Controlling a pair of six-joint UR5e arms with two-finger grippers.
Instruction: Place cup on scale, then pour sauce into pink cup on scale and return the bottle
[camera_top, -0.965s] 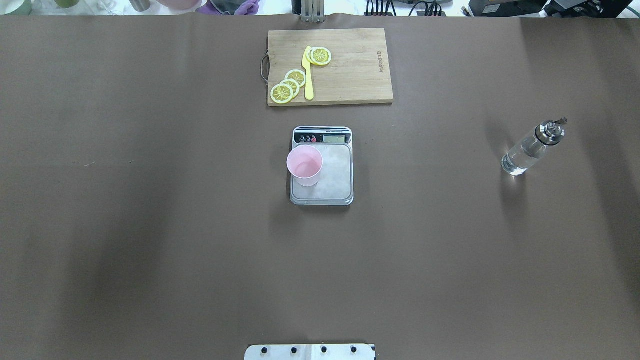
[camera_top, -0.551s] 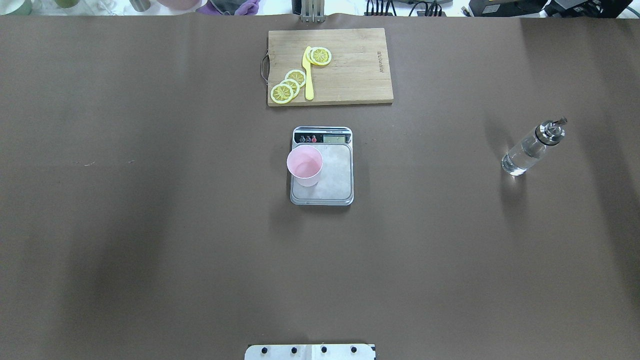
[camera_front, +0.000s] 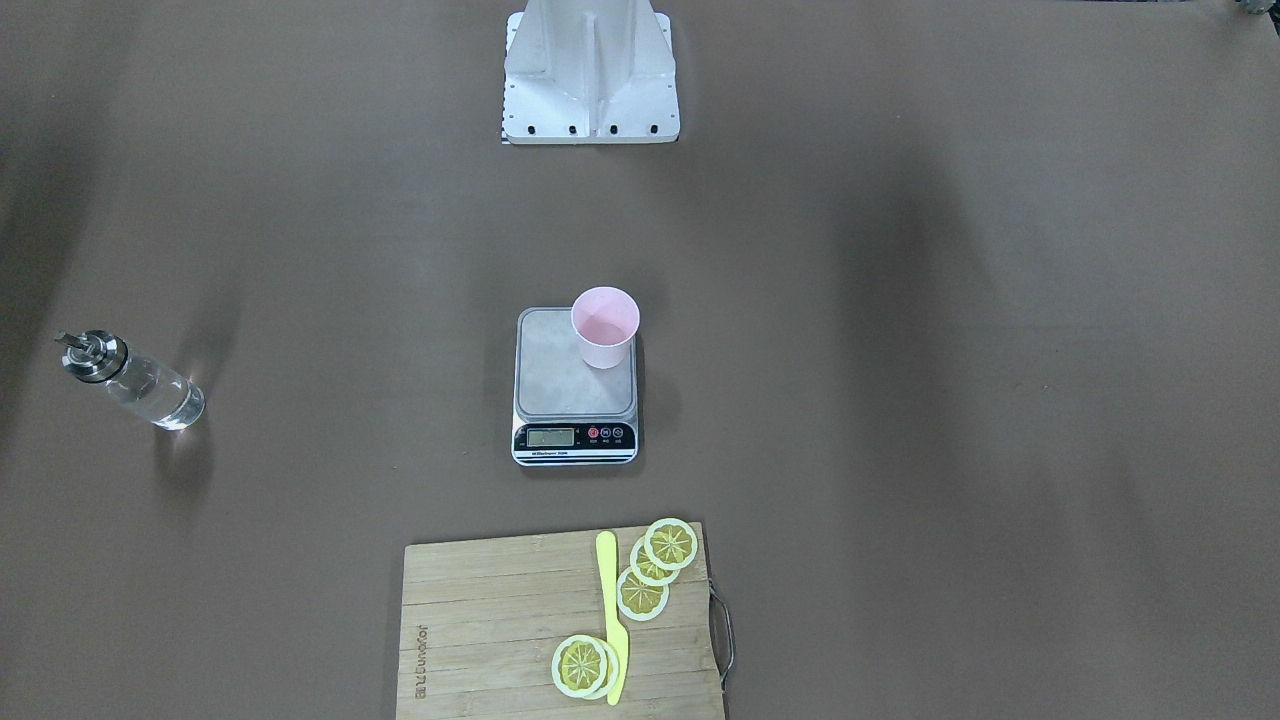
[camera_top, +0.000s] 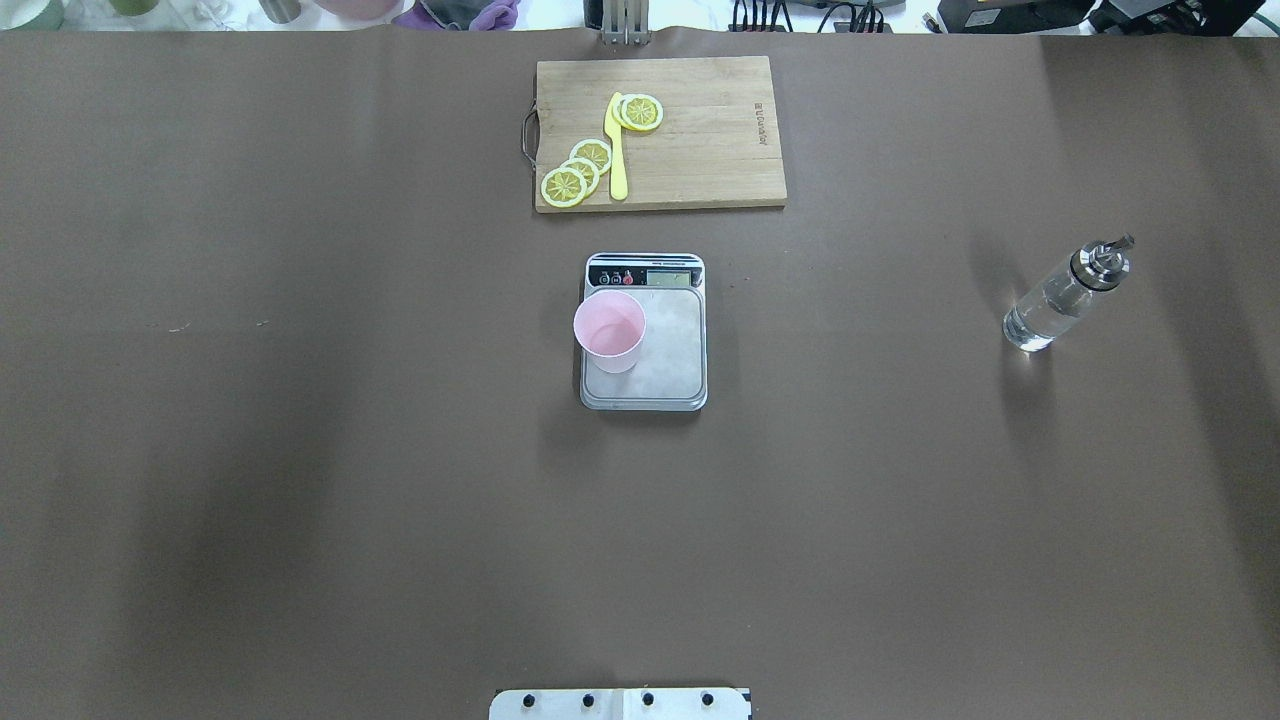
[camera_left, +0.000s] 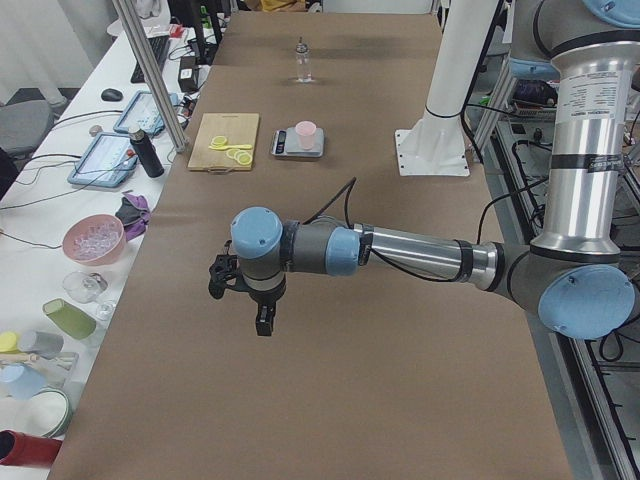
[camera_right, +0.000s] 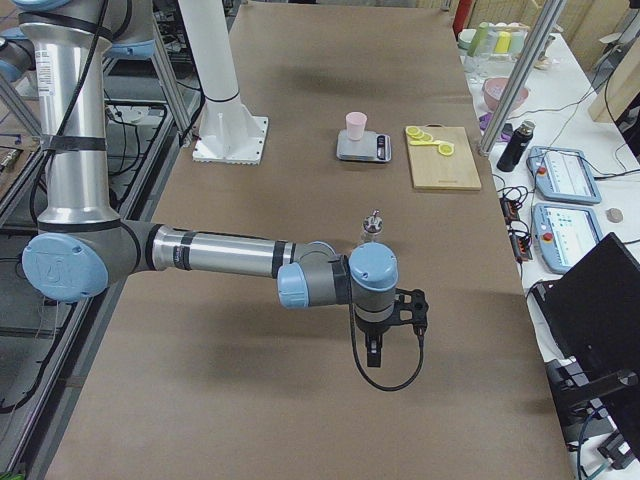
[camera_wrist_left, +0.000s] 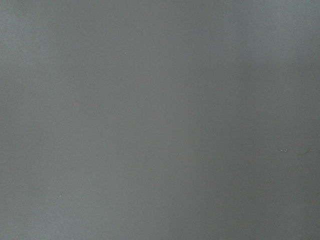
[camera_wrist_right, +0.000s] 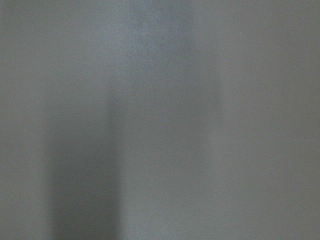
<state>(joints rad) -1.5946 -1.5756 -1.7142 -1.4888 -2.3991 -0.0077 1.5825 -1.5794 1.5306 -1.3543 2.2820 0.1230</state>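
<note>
Overhead exterior: bottle (camera_top: 1060, 298), slick fragile glass, likely best grasped mid-body; left claw (camera_left: 260, 320) and right claw (camera_right: 372, 352), state undeterminable.

The worktop (camera_top: 300, 420) carries one pink cup (camera_top: 609, 328), one scale (camera_top: 672, 350), one glass bottle (camera_top: 1050, 305) at mid right, and one wooden cutting board (camera_top: 700, 140) at top centre. On the board lie one yellow knife (camera_top: 617, 150) and lemon slices (camera_top: 565, 186): three overlapping in a row, plus what looks like two stacked beside the blade. Two robot arms show, the left arm (camera_left: 400, 250) and the right arm (camera_right: 220, 255), one in each side view
</note>
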